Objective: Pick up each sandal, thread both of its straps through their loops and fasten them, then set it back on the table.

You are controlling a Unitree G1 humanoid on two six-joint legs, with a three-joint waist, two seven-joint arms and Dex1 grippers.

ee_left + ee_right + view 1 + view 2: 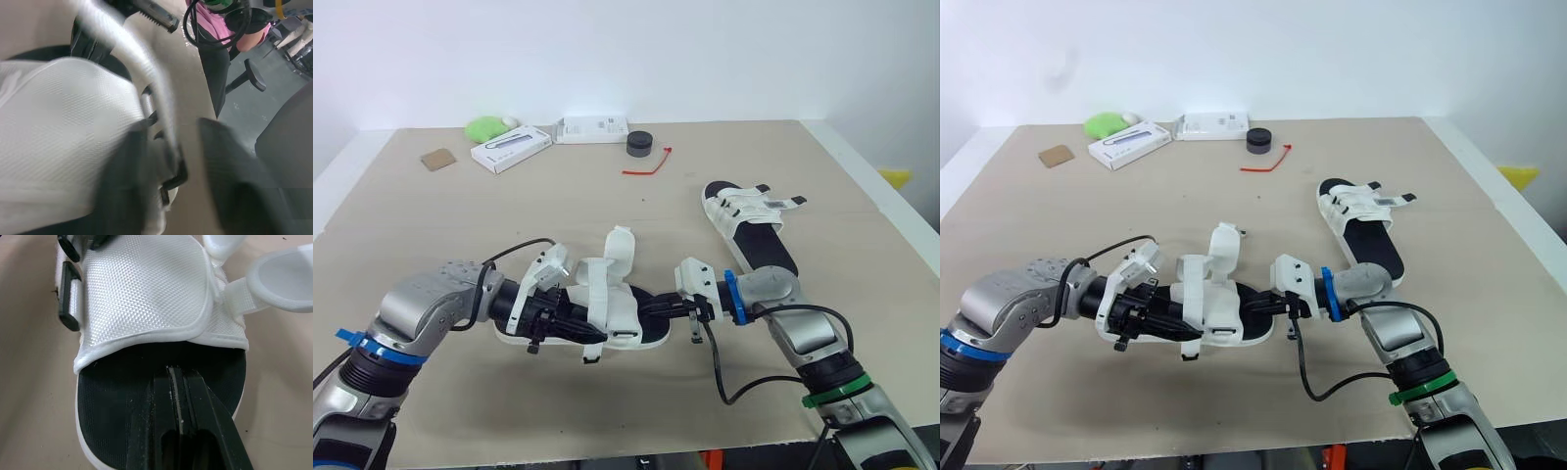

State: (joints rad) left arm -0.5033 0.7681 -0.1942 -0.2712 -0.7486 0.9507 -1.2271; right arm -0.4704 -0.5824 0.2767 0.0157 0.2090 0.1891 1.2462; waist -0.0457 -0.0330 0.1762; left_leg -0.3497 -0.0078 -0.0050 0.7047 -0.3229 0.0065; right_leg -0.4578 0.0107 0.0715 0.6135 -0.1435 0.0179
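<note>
Unfastened sandal (607,313) worked between both grippers near the table's (607,206) front edge; second sandal (749,230) lies well apart, at the right rear.

Right gripper (177,373) is seen clenched with nothing between its jaws, tips laid on the black footbed at the open end. The left gripper (553,318) is opening; it is placed at the sandal's other end, by the black loops (68,308). One loose strap stands up, unthreaded; the other runs across the sandal. The sandal is judged light, with a stiff sole and floppy woven straps, so it is best taken by the sole rim and the straps pinched near their tips. The front edge is near, with open room behind. Boxes (511,149) and a red tie (651,164) are kept far back.
</note>
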